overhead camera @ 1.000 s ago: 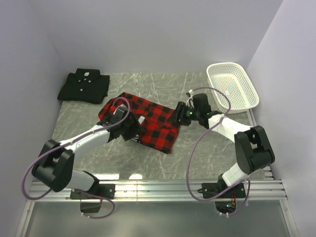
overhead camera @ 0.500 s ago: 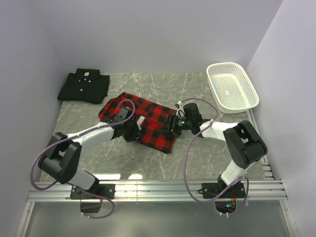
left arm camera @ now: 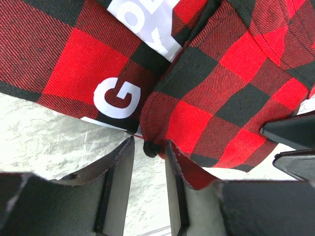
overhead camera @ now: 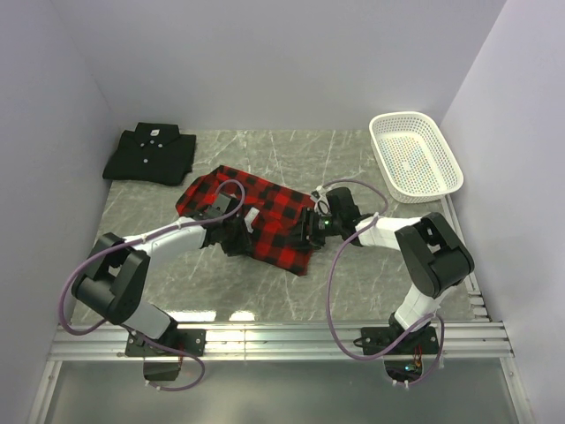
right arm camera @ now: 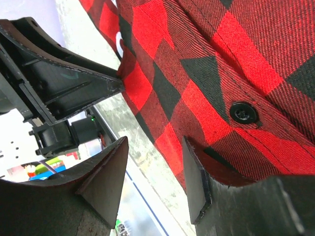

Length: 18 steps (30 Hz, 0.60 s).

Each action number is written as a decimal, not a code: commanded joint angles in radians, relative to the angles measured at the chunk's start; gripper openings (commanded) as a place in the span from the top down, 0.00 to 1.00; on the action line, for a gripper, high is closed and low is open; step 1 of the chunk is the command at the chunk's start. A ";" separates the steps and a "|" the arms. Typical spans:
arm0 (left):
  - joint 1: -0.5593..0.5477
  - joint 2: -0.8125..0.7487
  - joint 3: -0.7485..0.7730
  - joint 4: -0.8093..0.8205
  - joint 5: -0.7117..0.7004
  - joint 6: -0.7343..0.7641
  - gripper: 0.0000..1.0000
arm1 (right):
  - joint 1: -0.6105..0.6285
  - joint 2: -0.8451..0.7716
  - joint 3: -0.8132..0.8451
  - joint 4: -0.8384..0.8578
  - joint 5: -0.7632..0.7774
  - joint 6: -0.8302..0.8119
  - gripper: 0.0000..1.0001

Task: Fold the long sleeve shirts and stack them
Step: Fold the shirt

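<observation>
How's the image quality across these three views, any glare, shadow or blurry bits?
Top external: even light, with a pale glare band on the table near its front edge. Left wrist: plaid shirt weave sharp, the left tool dark with little detail. Right wrist: shirt and its black button crisp; the background past the table edge is blurred.

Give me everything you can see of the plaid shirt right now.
The plaid shirt is red-and-black checked woven cloth with white block letters and a dark button. It lies flat, partly folded and slanted, with layers overlapping, in the middle of the table. The left gripper has its fingers apart around a hem corner on the near-left side. The right gripper meets the near-right edge, fingers apart, with cloth against one finger.
</observation>
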 commanded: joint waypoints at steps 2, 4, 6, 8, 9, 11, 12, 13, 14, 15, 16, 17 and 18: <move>-0.003 0.009 0.033 0.000 0.018 0.038 0.65 | 0.006 0.015 0.025 -0.028 -0.003 -0.042 0.45; -0.005 0.017 0.035 0.012 0.019 0.047 0.71 | 0.006 0.015 0.027 -0.044 0.009 -0.057 0.45; -0.005 0.023 0.036 0.026 0.026 0.055 0.75 | 0.006 0.015 0.028 -0.055 0.018 -0.066 0.45; -0.003 0.028 0.038 0.041 0.041 0.071 0.84 | 0.005 0.020 0.025 -0.055 0.021 -0.068 0.45; -0.005 0.029 0.039 0.046 0.044 0.087 0.86 | 0.003 0.023 0.022 -0.054 0.020 -0.066 0.45; -0.005 0.020 0.050 0.049 0.043 0.107 0.92 | 0.002 0.029 0.018 -0.049 0.020 -0.063 0.45; -0.005 0.014 0.056 0.044 0.029 0.133 0.93 | 0.000 0.032 0.016 -0.048 0.023 -0.063 0.45; -0.003 -0.001 0.076 0.032 0.017 0.148 0.96 | -0.003 0.032 0.012 -0.049 0.023 -0.063 0.45; -0.002 -0.012 0.088 0.021 -0.003 0.165 0.98 | -0.008 0.034 0.010 -0.049 0.023 -0.065 0.45; -0.003 -0.023 0.101 0.014 -0.048 0.202 0.99 | -0.008 0.034 0.007 -0.049 0.026 -0.065 0.45; -0.002 -0.049 0.121 0.009 -0.069 0.225 1.00 | -0.012 0.034 0.005 -0.049 0.026 -0.063 0.45; -0.002 -0.064 0.130 0.007 -0.083 0.246 1.00 | -0.014 0.034 0.004 -0.046 0.026 -0.063 0.45; -0.003 -0.078 0.136 0.007 -0.091 0.286 1.00 | -0.015 0.034 0.002 -0.046 0.023 -0.062 0.45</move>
